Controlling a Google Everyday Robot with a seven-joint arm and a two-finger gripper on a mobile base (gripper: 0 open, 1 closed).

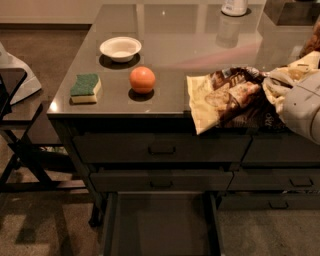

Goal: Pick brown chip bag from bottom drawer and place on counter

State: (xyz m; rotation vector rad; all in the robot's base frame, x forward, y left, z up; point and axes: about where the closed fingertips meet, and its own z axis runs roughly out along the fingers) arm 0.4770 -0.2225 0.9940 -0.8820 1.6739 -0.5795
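Note:
The brown chip bag (227, 100), dark brown with cream-yellow ends, hangs over the front right edge of the counter (190, 45). Its left end droops past the edge, in front of the top drawer. My gripper (274, 87) is at the right of the view, shut on the bag's right end, with the pale arm behind it. The bottom drawer (160, 225) is pulled open below, and its dark interior shows nothing inside.
On the counter's left part are a green-topped sponge (85, 87), an orange (142, 80) and a white bowl (120, 48). A white container (234, 7) stands at the back. Two shut handled drawers (161, 149) sit above the open one. A dark folding stand (15, 125) is on the left.

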